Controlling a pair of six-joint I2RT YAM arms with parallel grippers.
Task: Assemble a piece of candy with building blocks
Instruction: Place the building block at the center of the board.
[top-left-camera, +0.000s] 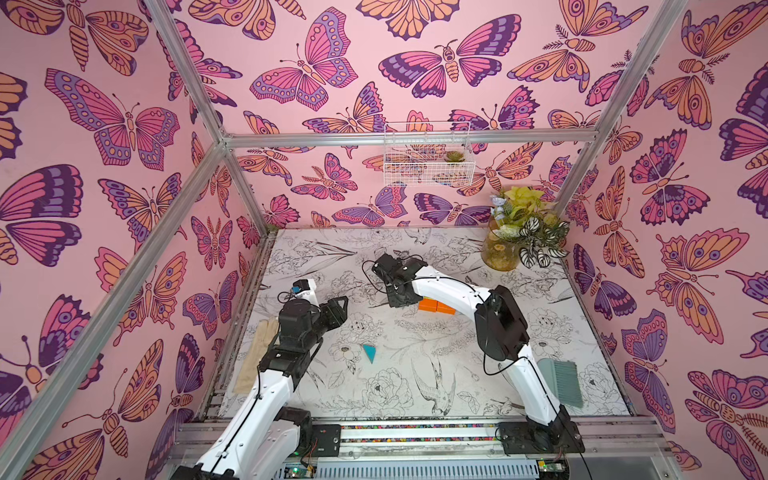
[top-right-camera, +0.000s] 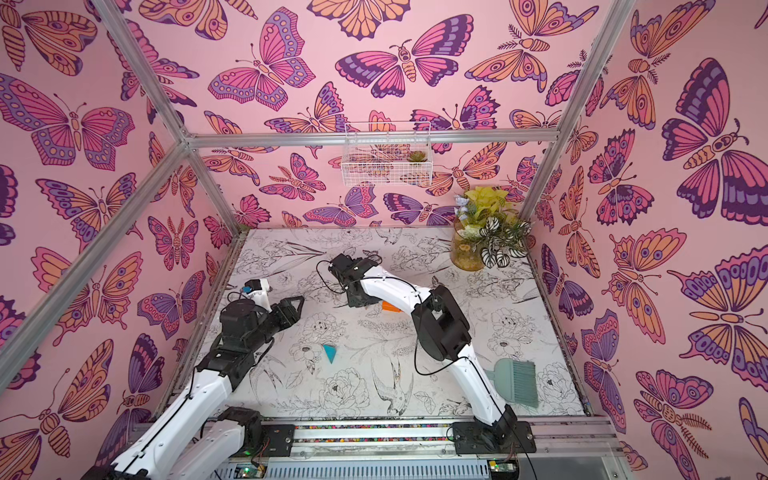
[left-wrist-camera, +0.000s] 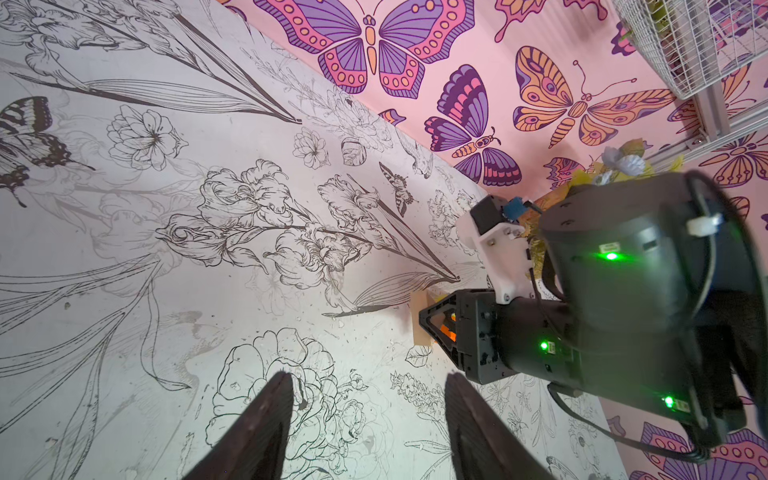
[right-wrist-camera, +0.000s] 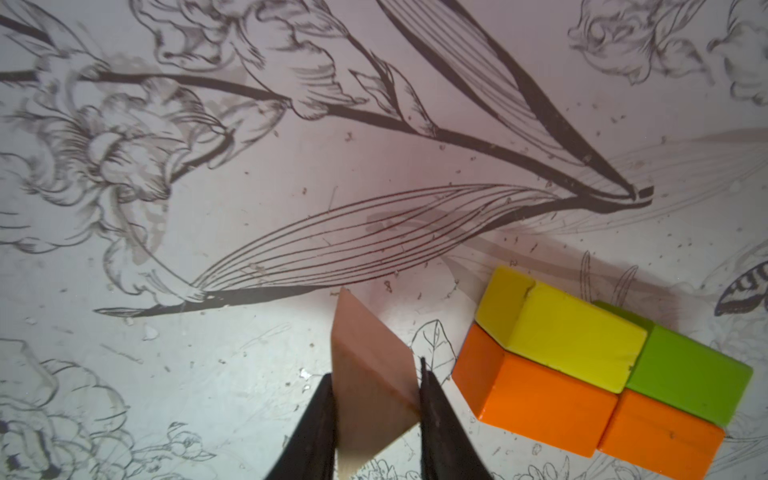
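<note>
1. The tan triangle (right-wrist-camera: 365, 345) is held flat, a triangular face up, between the fingers of the right gripper (right-wrist-camera: 376, 374). The fingers are drawn in narrowly and press on its long side and the corner opposite, so the gripper has hold of it.
2. One corner of the triangle points away from the wrist. I cannot tell whether its underside touches the table (right-wrist-camera: 249, 187).
3. Just beside the held triangle, across a thin strip of table with a printed leaf, four bricks lie packed into a rectangle.
4. The yellow brick (right-wrist-camera: 573, 336) and green brick (right-wrist-camera: 690, 370) lie end to end in one row. The orange bricks (right-wrist-camera: 536, 399) lie end to end in the other row, and all four touch.
5. The triangle faces the end of the rectangle made by the yellow brick and one orange brick, but does not touch it.
6. In both top views the right arm covers most of the rectangle, and only the orange shows.
7. The teal triangle (top-left-camera: 369, 353) lies flat on the table, well apart from the rectangle and near the left arm.
8. The left gripper (left-wrist-camera: 370, 378) hangs over bare table with its jaws partly spread, holding nothing and touching nothing.
</note>
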